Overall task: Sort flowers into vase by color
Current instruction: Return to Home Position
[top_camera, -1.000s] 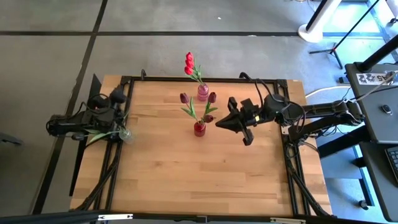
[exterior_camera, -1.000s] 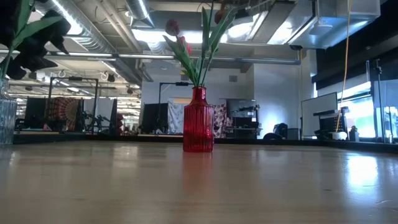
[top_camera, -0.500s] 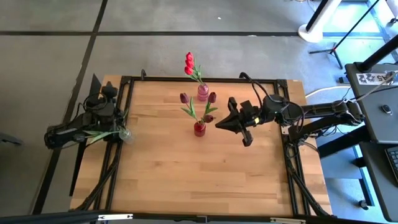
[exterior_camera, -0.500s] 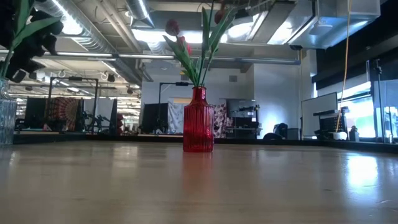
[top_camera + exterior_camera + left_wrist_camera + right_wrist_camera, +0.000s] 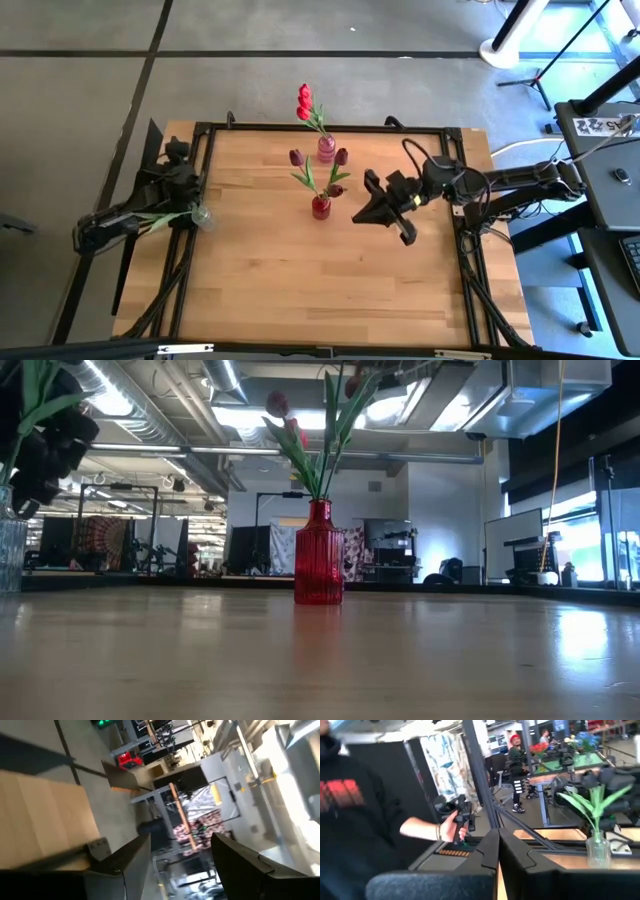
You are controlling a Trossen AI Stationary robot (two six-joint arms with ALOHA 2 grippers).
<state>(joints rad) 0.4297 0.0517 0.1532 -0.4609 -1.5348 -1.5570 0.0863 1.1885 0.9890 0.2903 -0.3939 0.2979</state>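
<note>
A wooden table (image 5: 300, 290) ringed by a black frame (image 5: 330, 127) is seen from above. Near its middle stands a red vase (image 5: 321, 208) holding dark maroon flowers (image 5: 296, 157) on green stems. Just behind it, close to the far edge, a pink vase (image 5: 326, 150) holds red flowers (image 5: 304, 100) whose heads reach out past the frame. A clear vase (image 5: 203, 216) sits at the left edge with green stems and leaves leaning out over that edge; the colour of its flower heads cannot be made out. The right gripper (image 5: 360, 213) hangs just right of the red vase, apart from it, its fingers (image 5: 487, 852) pressed together with nothing between them. The left gripper (image 5: 178, 152) is over the far left corner of the frame, beyond the clear vase, its fingers (image 5: 131, 862) half open and holding nothing, pointing out toward the room. The near half of the table shows plain wood from side to side. Past the table's left side, in the right wrist view, a person (image 5: 350, 805) in a dark top stands with a hand (image 5: 447, 827) around a dark controller (image 5: 462, 817).
</note>
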